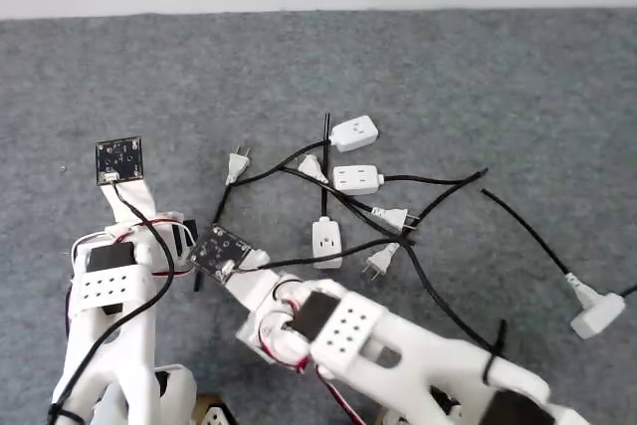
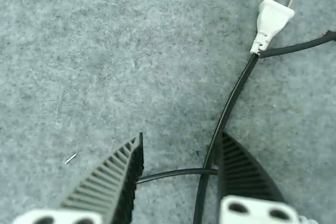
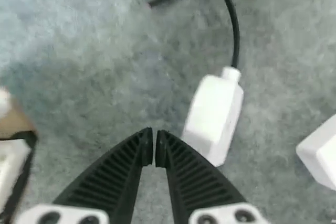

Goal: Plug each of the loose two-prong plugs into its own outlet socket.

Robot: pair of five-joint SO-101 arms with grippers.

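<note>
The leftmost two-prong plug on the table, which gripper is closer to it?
Left. The left gripper is open just behind the plug, straddling its black cable; the right gripper is shut beside a white outlet block instead.

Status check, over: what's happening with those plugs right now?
Left end effector open, astride the black cord of a loose plug. Right end effector shut, empty, beside a white outlet socket. Cords tangled mid-table.

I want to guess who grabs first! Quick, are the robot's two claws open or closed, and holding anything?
Left gripper: open, empty, over a black cord.
Right gripper: shut, holding nothing.
</note>
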